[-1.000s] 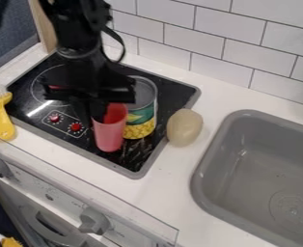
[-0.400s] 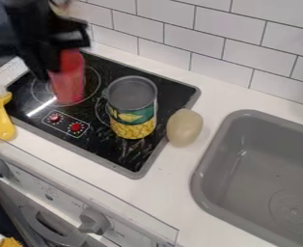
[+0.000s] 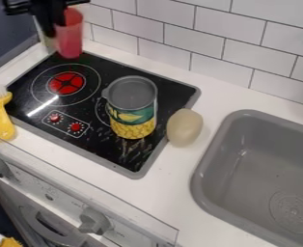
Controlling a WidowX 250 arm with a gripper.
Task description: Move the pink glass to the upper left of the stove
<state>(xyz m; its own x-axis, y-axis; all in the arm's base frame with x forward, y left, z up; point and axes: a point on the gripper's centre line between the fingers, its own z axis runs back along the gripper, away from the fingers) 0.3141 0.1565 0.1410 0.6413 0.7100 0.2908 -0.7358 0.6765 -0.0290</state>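
At the top left of the camera view is the black gripper [image 3: 51, 24], shut on the rim of the pink glass [image 3: 69, 36]. The glass is upright, its base by the upper-left corner of the black stove [image 3: 105, 72]; whether it touches the surface I cannot tell. Part of the glass's left side is hidden behind the gripper.
A can [image 3: 132, 108] stands on the stove's right part. To its right a beige potato-like object [image 3: 184, 127] lies beside the stove, then comes the grey sink [image 3: 264, 164]. A yellow brush [image 3: 1, 116] lies at the stove's left edge. Tiled wall [image 3: 212, 43] behind.
From beside the can, the gripper has carried the pink glass up and left across the stove to its far left corner. The red burner marking now shows. The can has stayed put.
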